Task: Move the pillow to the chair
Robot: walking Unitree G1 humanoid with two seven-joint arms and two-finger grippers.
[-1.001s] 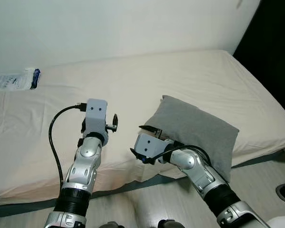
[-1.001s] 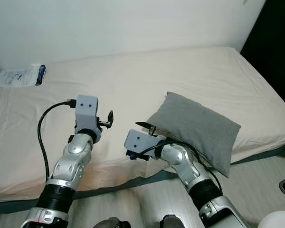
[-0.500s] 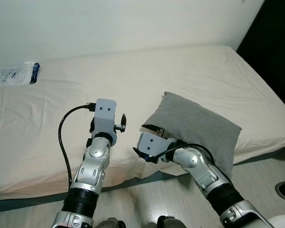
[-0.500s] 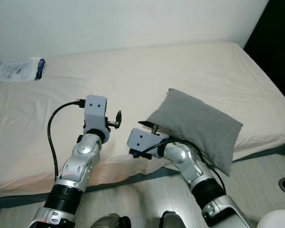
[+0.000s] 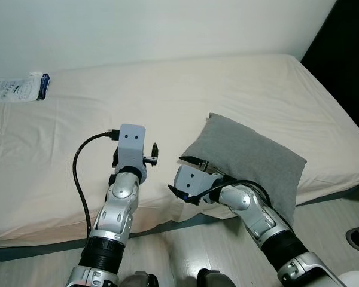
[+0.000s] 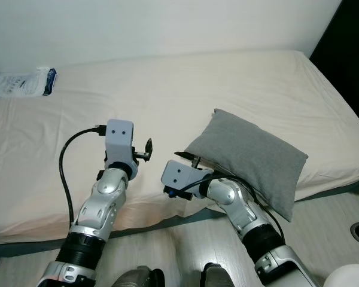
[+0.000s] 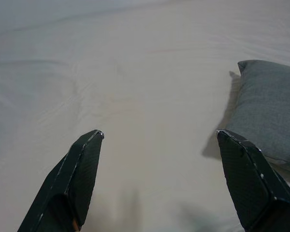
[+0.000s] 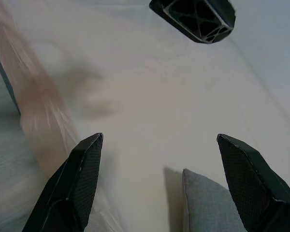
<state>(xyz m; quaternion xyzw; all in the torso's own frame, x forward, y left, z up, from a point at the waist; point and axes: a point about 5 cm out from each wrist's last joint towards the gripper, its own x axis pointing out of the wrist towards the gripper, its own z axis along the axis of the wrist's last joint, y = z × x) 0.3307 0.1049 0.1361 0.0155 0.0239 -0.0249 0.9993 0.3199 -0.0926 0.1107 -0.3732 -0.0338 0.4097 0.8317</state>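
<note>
Right pincer (image 5: 191, 161) sits at the near corner of the grey pillow (image 5: 251, 161), fingers spread, nothing gripped. Left pincer (image 5: 151, 153) hovers over bare sheet beside the pillow, also spread and empty. Pillow lies flat on the bed (image 5: 167, 101) near its front edge, slightly overhanging it. Chair's white edge in frame at bottom right.

Step in hand, as I read it: getting a grip on the pillow. Best approach is to bracket it from both short ends. Soft and bulky, so pinch deep into the fabric, not just the seam, or it will sag and slip.

Left wrist view catches the pillow's side and its shadow on the sheet. Right wrist view shows the corner between its fingertips (image 8: 87, 150). Head views add the white packet (image 5: 15, 88) at the bed's far corner from the pillow.
</note>
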